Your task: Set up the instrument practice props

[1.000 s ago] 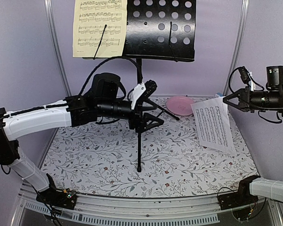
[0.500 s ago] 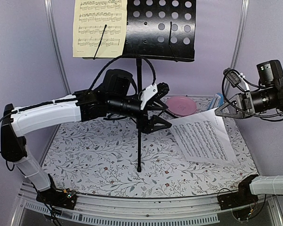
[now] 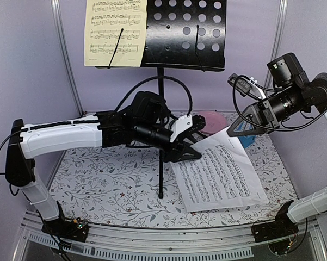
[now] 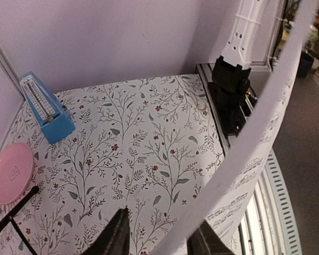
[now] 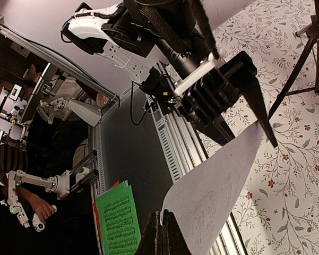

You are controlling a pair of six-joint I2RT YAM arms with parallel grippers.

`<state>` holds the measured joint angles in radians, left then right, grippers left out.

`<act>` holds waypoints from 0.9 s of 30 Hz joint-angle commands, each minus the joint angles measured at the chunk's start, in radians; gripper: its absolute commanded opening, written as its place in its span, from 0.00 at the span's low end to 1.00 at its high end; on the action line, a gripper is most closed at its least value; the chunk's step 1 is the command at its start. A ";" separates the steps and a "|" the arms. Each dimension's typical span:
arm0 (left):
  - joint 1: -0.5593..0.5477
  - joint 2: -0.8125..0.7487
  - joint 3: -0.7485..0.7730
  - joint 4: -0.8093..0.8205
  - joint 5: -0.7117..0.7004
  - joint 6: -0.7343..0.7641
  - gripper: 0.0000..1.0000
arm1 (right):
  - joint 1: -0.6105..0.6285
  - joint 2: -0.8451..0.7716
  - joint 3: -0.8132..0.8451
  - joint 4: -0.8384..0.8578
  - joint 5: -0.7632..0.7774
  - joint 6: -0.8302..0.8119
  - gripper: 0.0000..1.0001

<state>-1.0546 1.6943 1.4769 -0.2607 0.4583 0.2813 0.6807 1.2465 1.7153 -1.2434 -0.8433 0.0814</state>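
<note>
The black perforated music stand (image 3: 185,32) stands on its tripod at the back centre, with the pale-yellow sheet (image 3: 114,32) on its left half. My right gripper (image 3: 231,131) is shut on a corner of the white sheet (image 3: 220,171) and holds it in the air. It also shows in the right wrist view (image 5: 217,186). My left gripper (image 3: 201,139) is open, and the sheet's upper edge (image 4: 255,133) passes between its jaws. The blue metronome (image 4: 45,109) stands at the back right, mostly hidden behind my right gripper in the top view.
The pink round plate (image 3: 209,119) lies on the floral mat behind the sheet. The stand's pole (image 3: 160,163) and tripod legs (image 5: 302,58) stand mid-table next to my left arm. The right arm's base (image 4: 233,90) sits at the near rail.
My right gripper has swung left and upward, turning the white sheet flat toward the left arm. My left gripper has moved right until the sheet's edge lies between its open jaws.
</note>
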 commanded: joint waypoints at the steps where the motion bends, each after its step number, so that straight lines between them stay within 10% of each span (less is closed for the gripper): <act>1: -0.030 -0.039 -0.046 -0.028 -0.012 0.019 0.26 | 0.032 0.047 0.058 -0.018 0.050 -0.032 0.00; 10: -0.031 -0.166 -0.156 0.008 -0.021 -0.021 0.00 | 0.031 0.092 0.124 0.015 0.124 -0.026 0.00; 16: 0.036 -0.240 -0.196 0.100 0.024 -0.205 0.00 | 0.013 0.059 0.186 0.176 0.215 0.056 0.59; 27: 0.065 -0.363 -0.020 0.097 -0.093 -0.354 0.00 | -0.059 -0.056 0.207 0.605 0.551 0.209 0.90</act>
<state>-1.0130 1.4097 1.3808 -0.2062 0.4320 0.0204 0.6521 1.2293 1.8915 -0.8532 -0.4786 0.2157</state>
